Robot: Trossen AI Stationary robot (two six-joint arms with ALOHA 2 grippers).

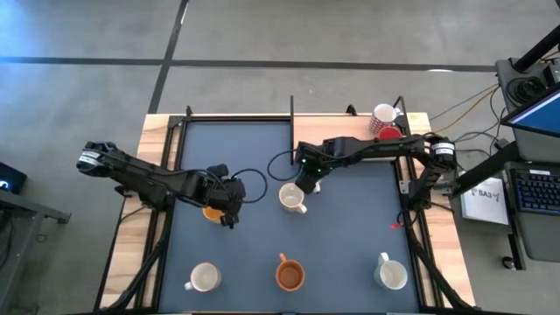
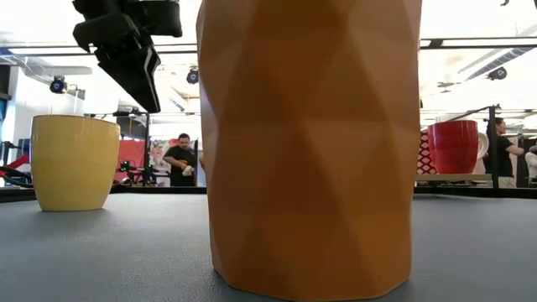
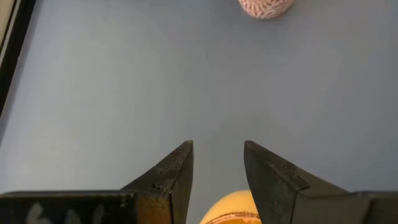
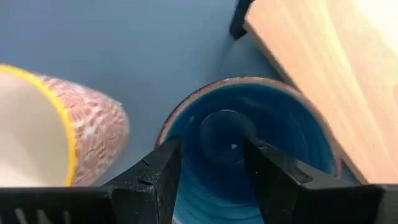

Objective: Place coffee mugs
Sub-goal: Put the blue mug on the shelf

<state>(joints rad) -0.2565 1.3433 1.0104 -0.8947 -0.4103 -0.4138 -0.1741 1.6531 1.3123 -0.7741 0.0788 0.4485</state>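
Note:
A yellow-orange mug stands upright on the dark mat at the left. My left gripper hangs open just above it, and the mug's top shows between the fingers. Near the mat's middle, my right gripper is open over a blue mug, which the gripper hides in the high view. A white mug with a red pattern stands right beside it. An orange-brown mug and two white mugs stand in a row along the near edge. My right gripper points down into the blue mug's mouth. One finger covers the rim and the other stands over the inside. I cannot tell whether either finger touches the mug, which stands upright on the mat.
A red mug and a white mug stand on the wooden edge at the far right. A wooden board lies close beside the blue mug. Bare mat lies between the middle mugs and the near row. People show in the room behind.

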